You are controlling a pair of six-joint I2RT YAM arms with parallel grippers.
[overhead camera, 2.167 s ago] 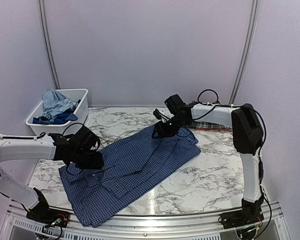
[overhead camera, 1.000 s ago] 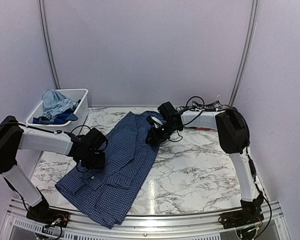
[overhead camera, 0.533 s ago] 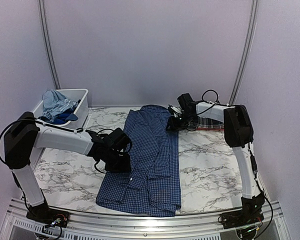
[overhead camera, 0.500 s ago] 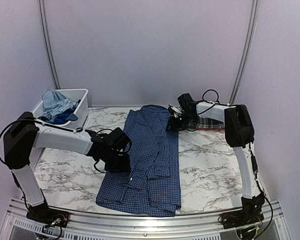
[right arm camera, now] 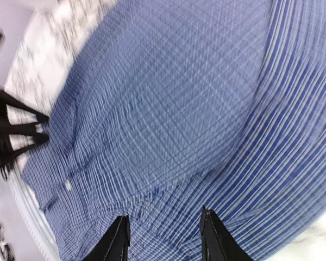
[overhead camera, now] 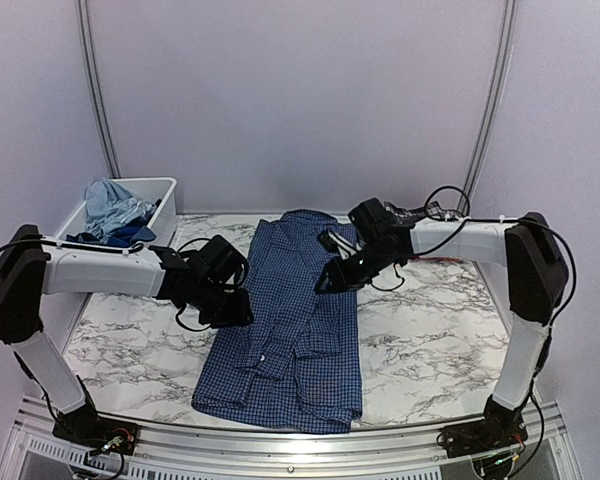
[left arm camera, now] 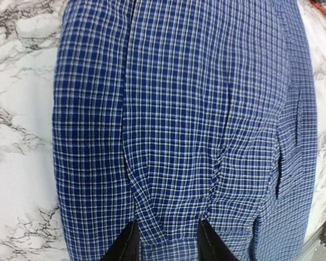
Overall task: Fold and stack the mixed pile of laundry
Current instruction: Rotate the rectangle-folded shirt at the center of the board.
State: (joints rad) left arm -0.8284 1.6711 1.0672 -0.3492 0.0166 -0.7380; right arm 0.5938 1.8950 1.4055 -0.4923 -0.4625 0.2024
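The navy small-check shirt (overhead camera: 300, 330) lies flat along the middle of the marble table, collar at the back and hem near the front edge. My left gripper (overhead camera: 236, 310) sits at the shirt's left edge. In the left wrist view its fingers stand apart on the checked cloth (left arm camera: 195, 109), part open (left arm camera: 168, 223), with creases running from both tips. My right gripper (overhead camera: 328, 282) hovers over the shirt's right side, part open (right arm camera: 164, 213) above the blurred cloth (right arm camera: 179, 109). The light blue T-shirt (overhead camera: 110, 205) and a royal blue garment (overhead camera: 110, 238) lie in the bin. The plaid piece is hidden behind my right arm.
The white plastic bin (overhead camera: 166, 222) stands at the back left corner of the table. Bare marble (overhead camera: 430, 330) lies to the right of the shirt and more to its left front. Cables loop over my right arm at the back right.
The shirt has swung from a diagonal lie to straight along the table. In the last half second my right gripper came from the collar area down over the shirt's right side; my left gripper shifted slightly left.
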